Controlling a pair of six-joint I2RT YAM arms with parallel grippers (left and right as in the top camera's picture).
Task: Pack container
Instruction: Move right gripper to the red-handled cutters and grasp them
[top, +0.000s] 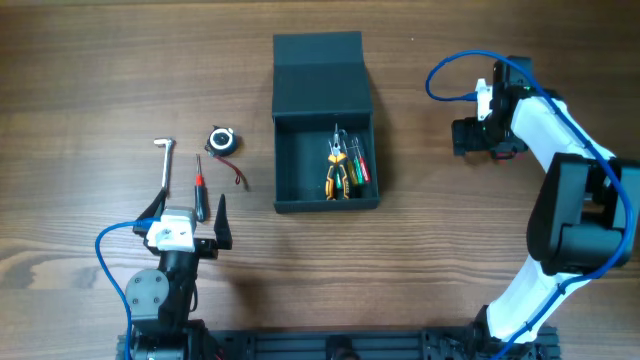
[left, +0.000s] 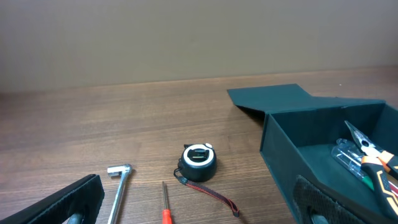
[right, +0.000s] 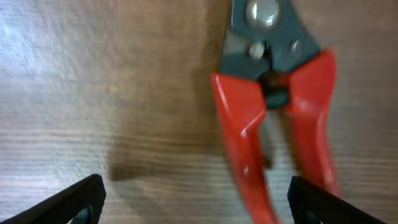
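Container (top: 318, 70) holds one yellow pliers (top: 337, 175); outside lie one wrench (top: 163, 165), one screwdriver (top: 199, 188), one tape measure (top: 222, 140), one red pliers (right: 239, 130); left gripper (top: 189, 208), right gripper (right: 199, 199) released.

The dark teal container (top: 325, 175) sits at upper centre of the overhead frame, lid (top: 320, 75) flung open flat behind it, tools lying inside.

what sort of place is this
Probably a robotics lab bench: two robot arms mounted at a plain wooden table, with a tape measure, a screwdriver and a teal container laid out for packing.
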